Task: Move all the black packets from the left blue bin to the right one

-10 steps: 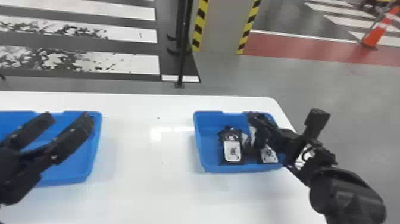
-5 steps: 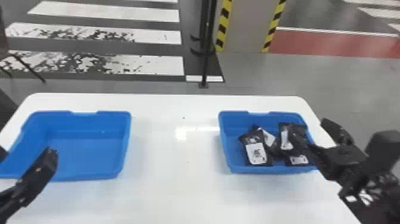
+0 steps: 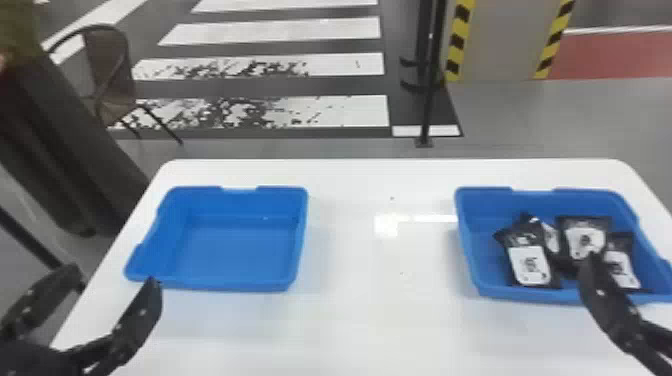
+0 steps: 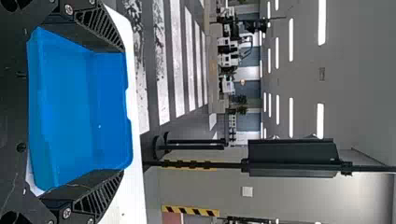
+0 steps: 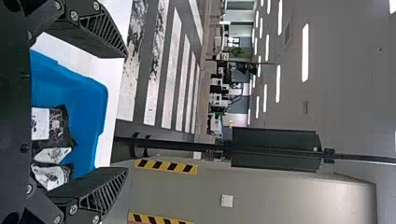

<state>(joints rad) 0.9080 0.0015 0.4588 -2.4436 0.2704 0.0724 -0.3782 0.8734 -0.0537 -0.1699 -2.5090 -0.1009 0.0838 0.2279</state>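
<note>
My left gripper stands open at the near left of the left blue bin; that bin has nothing inside. Black packets with white labels lie overlapping in the right blue bin, several of them. At that bin's near edge is my right gripper, one finger in front of the packets. The left wrist view has my left gripper spread wide, the left bin beyond it. In the right wrist view my right gripper is open and holds nothing, with packets in the bin.
Between the two bins lies the bare white table. Beyond the table's far edge stand a chair and a black post. A person stands at the far left.
The head view has swung left, bringing the whole left bin and the chair into sight. My right gripper has come away from the packets toward the near side.
</note>
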